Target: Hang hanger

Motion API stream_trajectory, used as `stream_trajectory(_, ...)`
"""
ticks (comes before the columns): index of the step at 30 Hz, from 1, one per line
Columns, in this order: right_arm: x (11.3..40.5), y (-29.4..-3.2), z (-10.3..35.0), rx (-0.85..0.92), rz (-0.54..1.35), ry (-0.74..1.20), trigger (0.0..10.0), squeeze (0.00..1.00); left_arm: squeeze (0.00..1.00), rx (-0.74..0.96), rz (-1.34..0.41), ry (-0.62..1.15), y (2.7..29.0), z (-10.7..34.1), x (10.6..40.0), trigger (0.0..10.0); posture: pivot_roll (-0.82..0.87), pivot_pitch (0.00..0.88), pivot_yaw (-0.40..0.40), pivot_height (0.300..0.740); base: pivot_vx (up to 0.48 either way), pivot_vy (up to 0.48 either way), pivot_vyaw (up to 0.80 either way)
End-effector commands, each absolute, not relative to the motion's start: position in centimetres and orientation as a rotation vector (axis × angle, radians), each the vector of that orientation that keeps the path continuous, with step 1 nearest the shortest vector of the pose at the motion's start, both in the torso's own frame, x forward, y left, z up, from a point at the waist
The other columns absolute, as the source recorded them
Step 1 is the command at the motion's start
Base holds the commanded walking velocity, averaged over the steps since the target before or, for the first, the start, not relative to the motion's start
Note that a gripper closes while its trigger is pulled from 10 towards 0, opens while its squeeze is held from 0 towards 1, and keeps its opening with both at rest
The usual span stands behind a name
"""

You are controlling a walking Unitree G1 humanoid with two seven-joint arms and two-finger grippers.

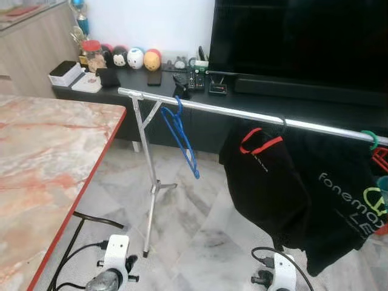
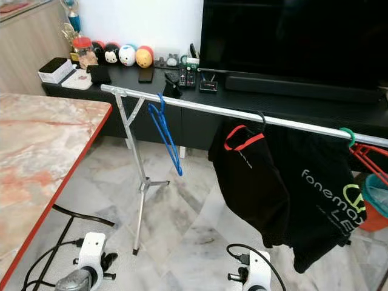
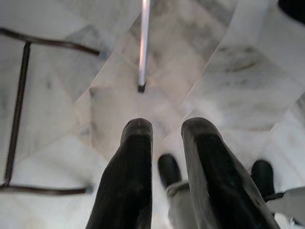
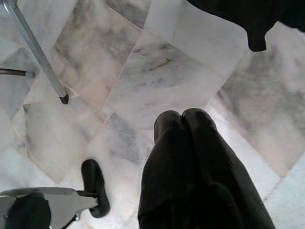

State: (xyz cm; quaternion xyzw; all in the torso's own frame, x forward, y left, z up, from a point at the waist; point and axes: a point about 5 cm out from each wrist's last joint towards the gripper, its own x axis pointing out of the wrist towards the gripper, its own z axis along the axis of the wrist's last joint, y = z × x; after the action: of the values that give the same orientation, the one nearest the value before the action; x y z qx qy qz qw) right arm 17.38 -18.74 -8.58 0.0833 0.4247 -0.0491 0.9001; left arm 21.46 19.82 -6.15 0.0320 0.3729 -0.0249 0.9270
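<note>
One blue hanger [image 1: 180, 136] hangs by its hook on the silver rail [image 1: 218, 110] of a clothes rack, near the rail's left end, just right of the rack's forked upright [image 1: 147, 176]. It dangles tilted, its lower end pointing down to the right, w/ nothing on it. Further right along the rail hang a black garment w/ red neck trim [image 1: 262, 176] and, beside that, a black shirt w/ pale lettering [image 1: 345, 206]; a green hook [image 1: 370, 139] and part of a red hanger [image 1: 380, 156] sit at the rail's far right end. Behind the rail: a dark TV [image 1: 300, 39] on a low black counter [image 1: 151, 82], which also carries round toy heads [image 1: 135, 58], a white box [image 1: 65, 73] and remotes. Left of the rack stands a marble counter w/ a red edge [image 1: 48, 176].

Both arms hang low, below the rail, over the grey marble floor [image 1: 200, 230]. Left gripper [image 3: 167, 131]: jaws slightly apart, a narrow gap btwn the black fingers [image 3: 131, 167], holding nothing; the rack's foot [image 3: 141, 87] lies on the floor ahead of them. Right gripper [image 4: 182, 114]: jaws pressed together, empty, w/ the hem of a black garment [image 4: 257, 24] beyond.
</note>
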Motion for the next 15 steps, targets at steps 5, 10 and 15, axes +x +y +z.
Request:
stream_trajectory(5,17.9,-18.0,-8.4,0.209,-0.11,0.848,10.0,0.0,0.0,0.096,-0.058,0.79,20.8,-6.2,21.3,10.0,0.05,0.0,0.037,0.74,0.0,0.0,0.0)
stream_trajectory(10,20.6,-18.3,-6.7,0.196,-0.09,0.698,10.0,0.0,0.0,0.059,-0.045,0.712,20.4,-5.3,22.6,10.0,0.05,0.0,0.021,0.74,0.0,0.0,0.0)
stream_trajectory(15,21.9,-18.8,-5.4,0.208,-0.098,0.572,10.0,0.0,0.0,0.028,-0.021,0.652,20.5,-4.7,23.2,10.0,0.07,0.0,0.001,0.74,0.0,0.0,0.0)
